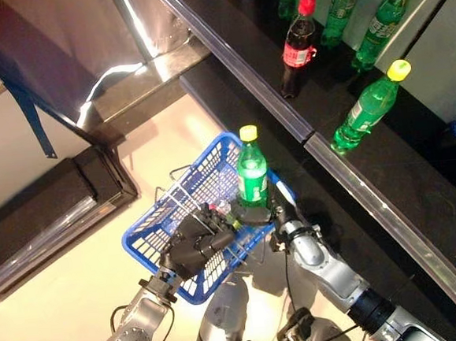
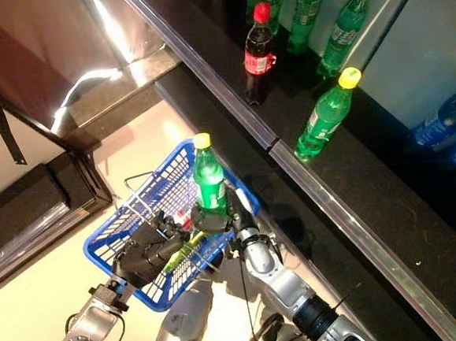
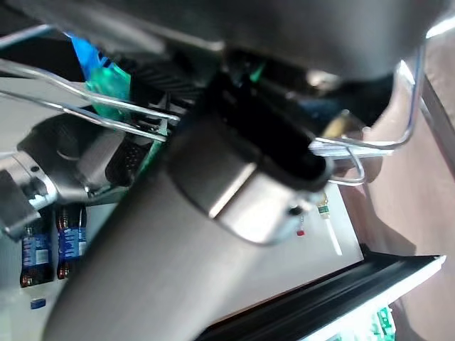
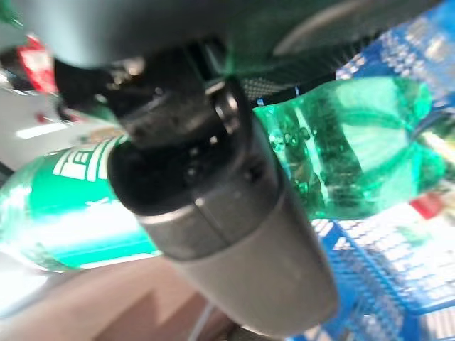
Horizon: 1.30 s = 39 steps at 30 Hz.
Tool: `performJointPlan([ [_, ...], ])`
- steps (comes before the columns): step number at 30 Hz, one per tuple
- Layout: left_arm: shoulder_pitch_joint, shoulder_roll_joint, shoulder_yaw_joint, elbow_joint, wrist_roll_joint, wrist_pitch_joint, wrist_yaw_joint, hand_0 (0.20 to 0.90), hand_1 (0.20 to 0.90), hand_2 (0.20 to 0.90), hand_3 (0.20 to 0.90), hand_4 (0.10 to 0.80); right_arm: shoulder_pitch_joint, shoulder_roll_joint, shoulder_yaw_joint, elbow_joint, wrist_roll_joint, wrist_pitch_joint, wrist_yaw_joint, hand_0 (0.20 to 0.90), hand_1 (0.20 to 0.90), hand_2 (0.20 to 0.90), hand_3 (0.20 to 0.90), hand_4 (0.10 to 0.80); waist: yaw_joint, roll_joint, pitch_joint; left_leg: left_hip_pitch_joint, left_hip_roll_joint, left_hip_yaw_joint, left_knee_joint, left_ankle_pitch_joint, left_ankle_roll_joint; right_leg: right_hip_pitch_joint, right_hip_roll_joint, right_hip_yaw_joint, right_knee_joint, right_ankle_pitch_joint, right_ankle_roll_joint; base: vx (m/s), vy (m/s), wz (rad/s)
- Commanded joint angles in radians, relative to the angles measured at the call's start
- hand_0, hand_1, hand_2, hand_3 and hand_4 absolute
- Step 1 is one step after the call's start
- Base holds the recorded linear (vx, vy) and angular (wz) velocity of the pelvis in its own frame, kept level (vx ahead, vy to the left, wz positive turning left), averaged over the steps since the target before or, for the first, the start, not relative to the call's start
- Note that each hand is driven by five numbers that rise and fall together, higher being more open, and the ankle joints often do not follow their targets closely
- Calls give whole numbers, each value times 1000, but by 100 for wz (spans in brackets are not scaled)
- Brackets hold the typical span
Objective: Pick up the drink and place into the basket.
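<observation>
Starting on the left side: the left robot hand (image 1: 198, 240) has its dark fingers curled round the wire handles (image 1: 183, 188) of the blue basket (image 1: 206, 169), carrying it off the floor. Its own wrist view is mostly blocked by the thumb, but bits of wire, a scrap of green, the other hand and dark bottles with blue labels show past it. Inside the basket there's something red (image 2: 182, 217) and something yellow-green (image 2: 176, 257) peeking out under the hand, too covered up to say what they are.

Next over, the drink (image 1: 252, 173), a green bottle with a yellow cap, stands upright over the basket's right rim, with the right robot hand (image 1: 257, 213) clamped round its lower part. In the right wrist view the thumb crosses the bottle and hides its middle, blue mesh showing behind.

Further right is the dark shelf (image 1: 418, 179) with a silvery front rail. On it I count 1 dark cola bottle with a red cap (image 1: 298, 45) and 1 green bottle with a yellow cap (image 1: 370, 105) nearest the edge, then 4 more green ones behind, 3 of them cut off at the top. Far right, 2 blue bottles (image 2: 444, 126) lie partly cut off by the frame.
</observation>
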Motion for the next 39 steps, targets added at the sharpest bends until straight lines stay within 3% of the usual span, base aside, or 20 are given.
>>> performJointPlan([
  [1,-156,-46,-1,-414,-61,-124,-337,300,300,300,200,100,-115,107,50,12,-59,-123,-5,300,300,300,200,100,7,-16,-204,33,-33,-37,38,-53,43,61,65,-11,-173,153,-81,-21,-28,4],
  [13,-168,-40,10,-408,-80,-86,-369,300,300,300,200,100,-115,155,89,228,-48,-73,63,300,300,300,200,100,32,-10,-192,22,-44,-57,36,-54,45,61,61,-23,-183,161,-74,0,-1,0],
  [22,-185,-30,-1,-405,-79,-50,-369,300,300,300,200,100,-80,197,134,374,252,56,361,300,300,300,200,100,57,-25,-182,17,-41,-71,30,-48,48,66,72,-33,-190,165,-74,4,-31,1],
  [28,-183,-22,-7,-400,-79,-50,-378,300,300,300,200,100,-67,212,124,410,397,71,407,300,300,300,200,100,63,-27,-181,16,-41,-75,32,-46,49,67,76,-34,-189,165,-76,8,-15,9],
  [30,-184,-13,-9,-397,-96,-45,-388,300,300,300,200,100,-50,245,48,532,619,119,488,300,300,300,200,100,65,-20,-181,16,-40,-72,32,-44,52,65,77,-38,-182,165,-77,16,-1,0],
  [34,-185,-12,-10,-397,-96,-46,-388,300,300,300,200,100,-55,247,45,538,620,119,491,300,300,300,200,100,67,-21,-180,16,-40,-72,32,-45,52,65,77,-37,-182,164,-77,0,0,0],
  [35,-189,2,-7,-411,-113,-30,-389,300,300,300,200,100,-67,267,-26,660,725,180,569,300,300,300,200,100,71,-11,-175,14,-42,-74,30,-44,56,58,77,-38,-179,171,-74,0,0,0],
  [39,-186,10,-6,-421,-116,-23,-388,300,300,300,200,100,-92,283,-44,678,778,174,556,300,300,300,200,100,78,-11,-170,15,-43,-75,31,-44,59,58,79,-37,-178,175,-73,26,2,1],
])
